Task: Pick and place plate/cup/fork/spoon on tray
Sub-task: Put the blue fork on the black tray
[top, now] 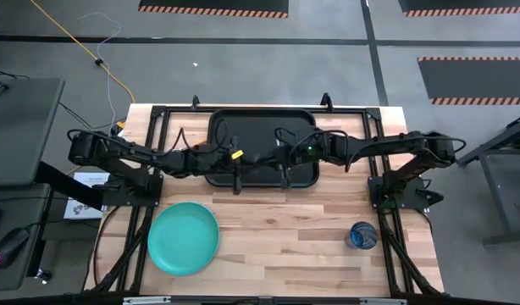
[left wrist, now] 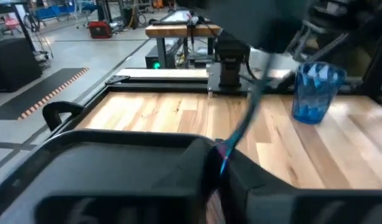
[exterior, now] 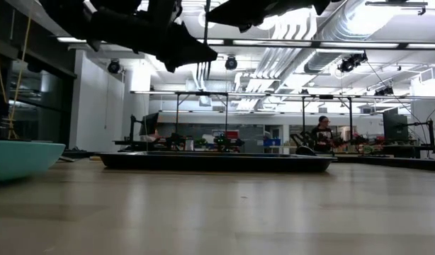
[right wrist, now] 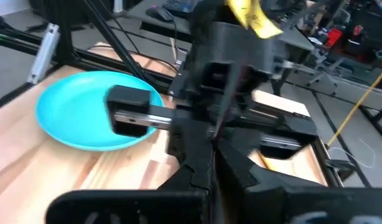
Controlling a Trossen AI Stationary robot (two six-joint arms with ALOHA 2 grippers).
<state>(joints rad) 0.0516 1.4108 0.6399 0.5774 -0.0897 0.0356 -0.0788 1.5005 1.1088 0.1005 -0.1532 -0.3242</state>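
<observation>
Tabletop (top: 277, 220) of pale butcher-block wood, planks running lengthwise, set on a dark metal frame over grey floor with orange-and-black hazard strips. Tray (top: 307, 119): large, black, rectangular, rounded corners, low raised rim; lies at the table's far middle edge with nothing visible in it. Both dark arms reach in from the sides and meet above it. Left gripper (top: 236, 180) hangs at the tray's near rim, fingers closing on a thin, shiny utensil. Right gripper (top: 286, 178) just beside it, clenched on the same utensil. Plate (top: 183, 238): round, flat, smooth turquoise plastic, on bare wood at the near left, well apart from the tray. Cup (top: 362, 235): small translucent dark-blue tumbler, faceted wall, upright at the near right. Room beyond: white ducts, benches, a seated person (exterior: 321, 134).
</observation>
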